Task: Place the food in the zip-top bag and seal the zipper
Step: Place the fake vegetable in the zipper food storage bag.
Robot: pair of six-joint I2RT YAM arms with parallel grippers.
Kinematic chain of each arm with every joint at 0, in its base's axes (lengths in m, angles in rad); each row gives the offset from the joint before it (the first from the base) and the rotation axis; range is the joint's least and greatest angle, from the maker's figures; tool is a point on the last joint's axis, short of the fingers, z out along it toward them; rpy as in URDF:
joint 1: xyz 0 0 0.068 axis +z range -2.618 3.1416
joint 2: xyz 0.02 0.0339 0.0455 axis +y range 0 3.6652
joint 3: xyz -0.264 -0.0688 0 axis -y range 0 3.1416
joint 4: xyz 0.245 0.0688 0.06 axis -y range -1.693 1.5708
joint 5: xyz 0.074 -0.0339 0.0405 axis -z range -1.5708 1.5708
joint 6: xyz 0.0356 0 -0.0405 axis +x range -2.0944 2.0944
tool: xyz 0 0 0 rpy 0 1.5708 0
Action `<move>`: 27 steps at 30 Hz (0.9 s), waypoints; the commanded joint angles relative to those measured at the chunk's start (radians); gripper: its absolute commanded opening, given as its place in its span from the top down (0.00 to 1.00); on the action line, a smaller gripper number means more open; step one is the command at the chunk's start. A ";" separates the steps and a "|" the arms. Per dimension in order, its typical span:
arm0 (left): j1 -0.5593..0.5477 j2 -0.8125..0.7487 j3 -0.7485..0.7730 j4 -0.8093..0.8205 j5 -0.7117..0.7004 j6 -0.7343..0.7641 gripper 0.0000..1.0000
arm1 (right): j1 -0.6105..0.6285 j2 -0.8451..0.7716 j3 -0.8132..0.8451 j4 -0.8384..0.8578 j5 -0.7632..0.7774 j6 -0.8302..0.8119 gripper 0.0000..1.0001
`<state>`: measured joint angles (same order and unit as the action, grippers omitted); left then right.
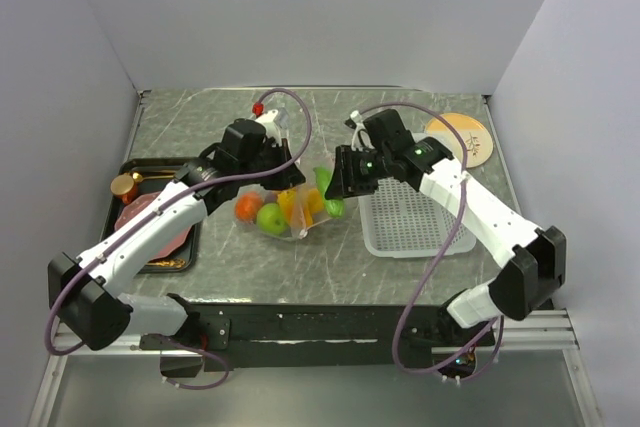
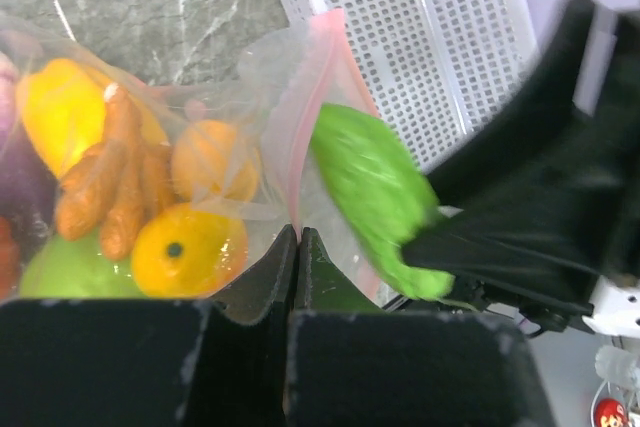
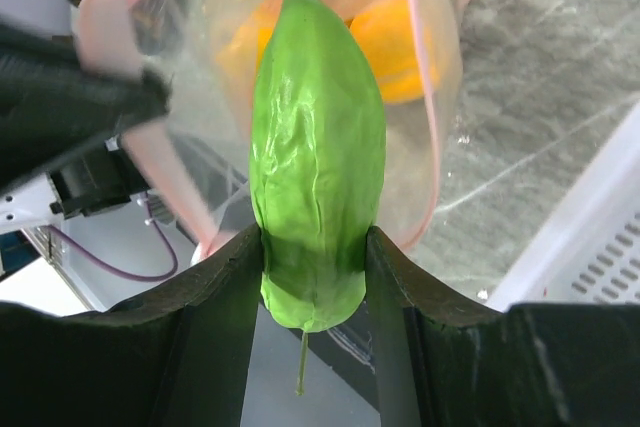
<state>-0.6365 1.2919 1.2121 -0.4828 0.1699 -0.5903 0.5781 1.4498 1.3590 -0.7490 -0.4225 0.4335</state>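
Right gripper [image 3: 313, 239] grasps the green vegetable [image 3: 315, 127]; left gripper [image 2: 298, 239], clenched, pinches the zip-top bag [image 2: 268, 72].

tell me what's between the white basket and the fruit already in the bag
The green cucumber, gripped in the right claw, sits at the zip-top bag mouth; the right wrist view shows it best.

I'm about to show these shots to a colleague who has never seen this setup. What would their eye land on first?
First, the green cucumber, gripped between the right jaws and pointing into the open mouth of the clear zip-top bag at the middle of the table. Next, the orange and yellow toy food packed inside that bag, while the left jaws are pinched shut on its pink zipper edge.
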 commanded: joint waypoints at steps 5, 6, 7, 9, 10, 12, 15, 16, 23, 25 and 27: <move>-0.005 0.015 0.050 0.033 -0.023 -0.005 0.99 | -0.004 -0.121 -0.020 -0.029 0.002 0.014 0.80; -0.005 0.007 0.049 0.042 -0.020 -0.005 0.99 | -0.004 -0.120 -0.030 -0.023 0.001 0.019 0.80; -0.005 0.004 0.046 0.047 -0.020 -0.005 0.99 | -0.004 -0.120 -0.052 -0.012 -0.015 0.024 0.80; -0.006 -0.006 0.041 0.059 -0.011 -0.002 0.99 | -0.004 -0.102 -0.061 0.000 -0.030 0.034 0.81; -0.006 -0.012 0.035 0.067 -0.004 0.000 0.99 | -0.003 -0.095 -0.073 0.007 -0.036 0.043 0.81; -0.009 -0.035 0.009 0.091 0.005 0.006 0.99 | -0.004 -0.080 -0.083 0.025 -0.068 0.063 0.83; -0.011 -0.057 -0.022 0.107 0.017 0.012 0.99 | -0.004 -0.068 -0.095 0.068 -0.084 0.105 0.84; -0.012 -0.060 -0.035 0.116 0.023 0.014 0.99 | -0.006 -0.065 -0.100 0.101 -0.087 0.123 0.84; -0.061 -0.074 -0.062 0.105 0.008 0.053 0.99 | -0.004 0.049 -0.014 0.172 -0.113 0.238 0.85; -0.071 -0.071 -0.066 0.096 0.000 0.060 0.99 | -0.004 0.085 0.020 0.165 -0.072 0.252 0.85; -0.077 -0.069 -0.065 0.092 -0.009 0.060 0.99 | -0.006 0.109 0.032 0.165 -0.064 0.271 0.86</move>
<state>-0.6971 1.2469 1.1484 -0.4240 0.1673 -0.5602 0.5777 1.5185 1.3197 -0.6407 -0.5091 0.6399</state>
